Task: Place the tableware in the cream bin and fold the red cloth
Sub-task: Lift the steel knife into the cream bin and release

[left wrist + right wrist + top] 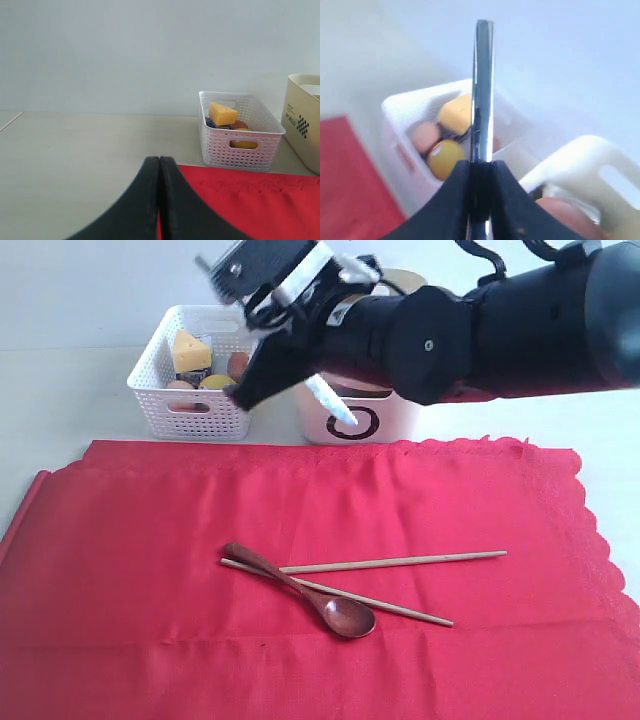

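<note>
My right gripper is shut on the metal table knife, holding it in the air over the gap between the two bins. In the right wrist view the knife stands up out of the shut gripper. The cream bin with its black "O" stands behind the red cloth, and a brown plate rim shows in it. On the cloth lie the wooden spoon and two crossed chopsticks. My left gripper is shut and empty, held well above the table.
A white lattice basket left of the cream bin holds a cheese wedge and other food. The left wrist view shows the same basket and the cream bin's side. Pale tabletop lies left of the cloth.
</note>
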Available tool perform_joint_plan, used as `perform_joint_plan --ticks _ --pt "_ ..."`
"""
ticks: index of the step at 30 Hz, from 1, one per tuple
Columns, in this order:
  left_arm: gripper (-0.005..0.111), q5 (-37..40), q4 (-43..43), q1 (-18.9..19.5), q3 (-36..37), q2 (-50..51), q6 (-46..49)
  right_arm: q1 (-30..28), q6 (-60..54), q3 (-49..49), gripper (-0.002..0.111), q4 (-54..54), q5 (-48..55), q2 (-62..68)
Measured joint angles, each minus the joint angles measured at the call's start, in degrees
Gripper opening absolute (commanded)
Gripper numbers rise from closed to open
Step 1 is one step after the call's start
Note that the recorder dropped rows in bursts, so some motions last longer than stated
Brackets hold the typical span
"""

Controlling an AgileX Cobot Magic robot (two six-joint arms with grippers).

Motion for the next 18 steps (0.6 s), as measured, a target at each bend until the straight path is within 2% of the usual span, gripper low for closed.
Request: perform_joint_plan --ticks 7,13,18 --pt "0.001 0.00 0.00 0.00 0.00 0.00 0.00 -5.83 15.03 -0.34 0.000 3.15 -22.43 4.04" --pt "0.001 0.00 0.00 0.00 0.00 0.00 0.00 -9.80 24.61 -5.34 0.000 3.88 -25.90 8.18" --pt "0.001 0.00 0.00 0.00 0.00 0.00 0.00 -10.51 25.71 -9.04 0.000 4.01 -26.02 11.75"
